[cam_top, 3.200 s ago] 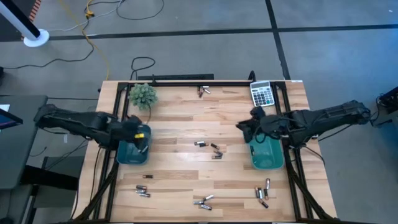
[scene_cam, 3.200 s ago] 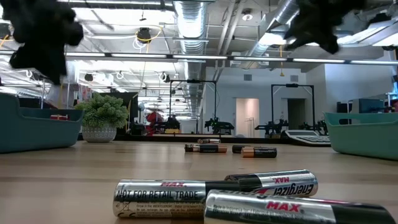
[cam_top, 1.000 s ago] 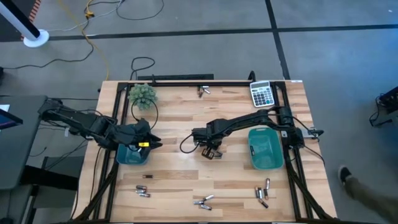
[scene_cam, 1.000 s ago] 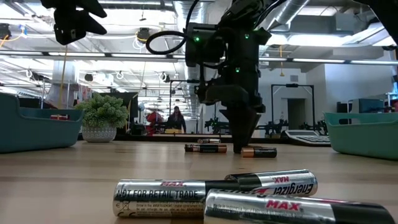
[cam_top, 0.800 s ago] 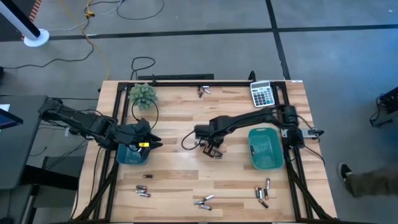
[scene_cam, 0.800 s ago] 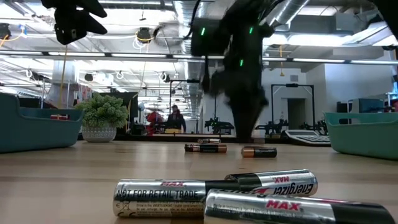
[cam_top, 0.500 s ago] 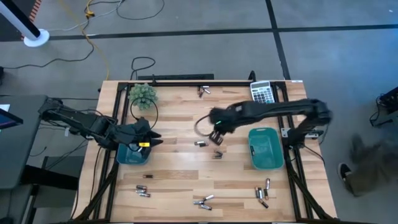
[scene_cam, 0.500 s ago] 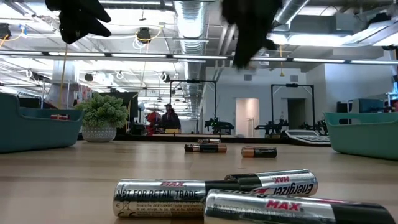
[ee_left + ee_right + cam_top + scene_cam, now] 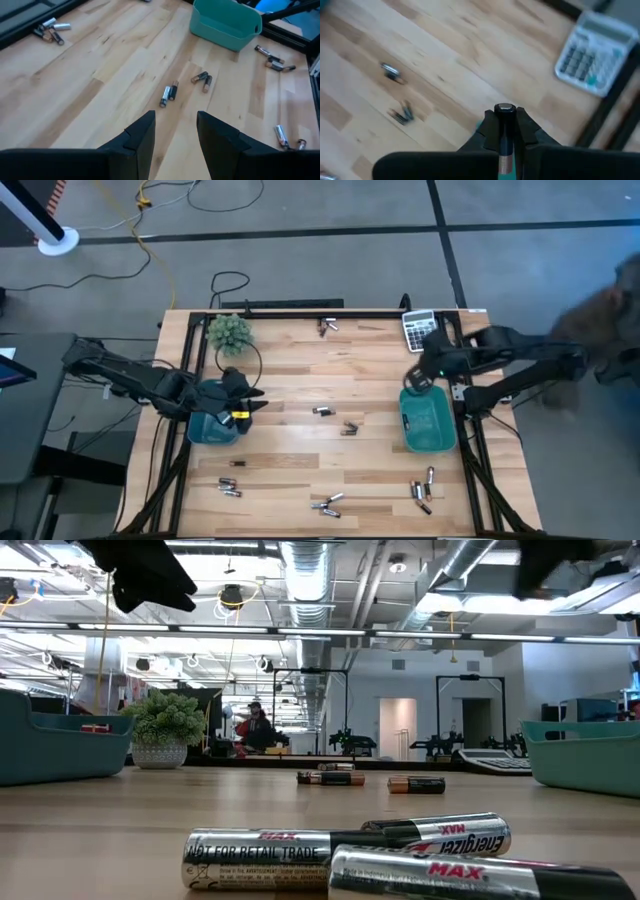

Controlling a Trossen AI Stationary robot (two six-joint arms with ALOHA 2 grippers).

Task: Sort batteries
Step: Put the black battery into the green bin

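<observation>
High view: right hand sits over the far edge of the right teal bin, near the calculator; left hand is over the left teal bin. Batteries lie mid-tabletop, more along the near edge. Low view: cells up close, both arms raised off the wood. Left wrist view: fingers spread, nothing between them, two loose pairs of cells beyond them. Right wrist view: hand pinching a single battery, held upright.
</observation>
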